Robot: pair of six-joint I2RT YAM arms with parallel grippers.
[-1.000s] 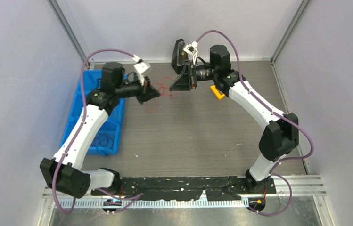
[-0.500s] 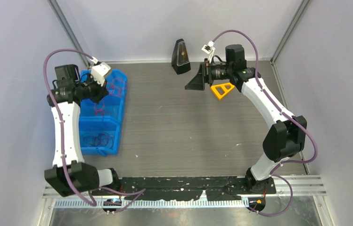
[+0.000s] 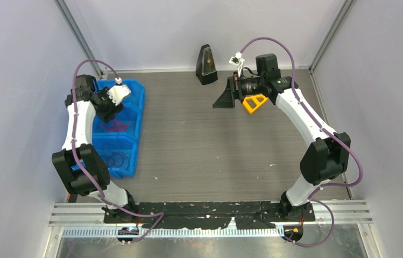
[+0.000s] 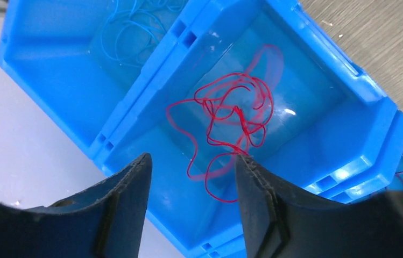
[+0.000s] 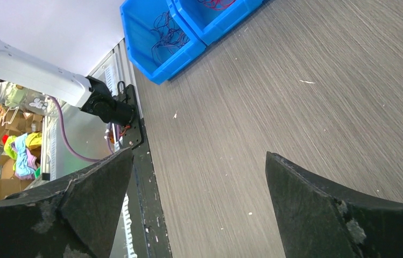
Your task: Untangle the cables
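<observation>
A tangle of thin red cable (image 4: 231, 115) lies loose in the middle compartment of the blue bin (image 4: 150, 80). One strand of it reaches up to my left gripper's right fingertip (image 4: 240, 159). My left gripper (image 4: 192, 161) hovers over that compartment with its jaws apart and nothing between them. From above, the left gripper (image 3: 107, 112) hangs over the bin (image 3: 139, 115) and the red cable (image 3: 116, 127). Thin blue cables (image 4: 134, 27) fill the compartment beyond, and dark cables (image 3: 115, 158) the nearest one. My right gripper (image 3: 223, 99) stands wide open above the bare back of the table, holding nothing (image 5: 199, 156).
A black wedge-shaped object (image 3: 206, 64) stands at the back wall. An orange triangular piece (image 3: 254, 102) lies under the right wrist. The bin (image 5: 188, 27) sits at the table's left edge. Grey walls close in on both sides.
The left arm swung from mid-table to the bin, carrying the red cable, and its jaws opened. The right gripper let go, opened wide and drew back to the right.
</observation>
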